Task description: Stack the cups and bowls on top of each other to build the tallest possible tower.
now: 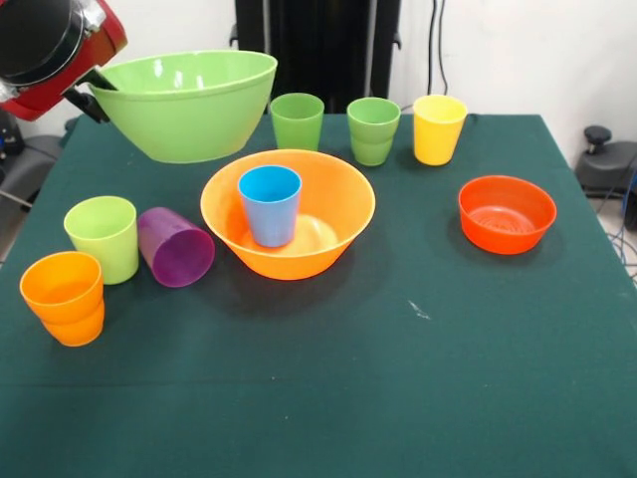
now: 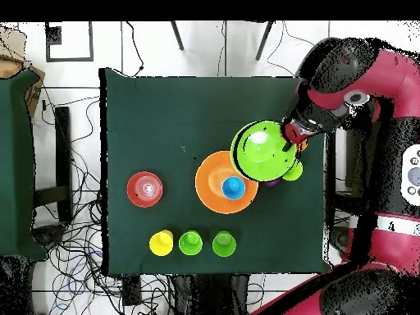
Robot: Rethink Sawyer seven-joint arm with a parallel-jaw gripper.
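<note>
My gripper (image 1: 98,90) is shut on the left rim of the large lime-green bowl (image 1: 189,105) and holds it tilted above the table's far left; in the overhead view the gripper (image 2: 288,136) grips the bowl (image 2: 261,152) by its rim. The large orange bowl (image 1: 289,214) stands mid-table with an upright blue cup (image 1: 270,204) inside. A purple cup (image 1: 175,246) lies on its side beside a lime cup (image 1: 103,237). An orange cup stands at the near left. The red-orange bowl (image 1: 506,213) sits at the right.
At the far edge stand a green cup (image 1: 297,120), another green cup (image 1: 373,129) and a yellow cup (image 1: 439,128). The dark green tablecloth (image 1: 398,378) covers the table. Chairs and cables surround it on the floor.
</note>
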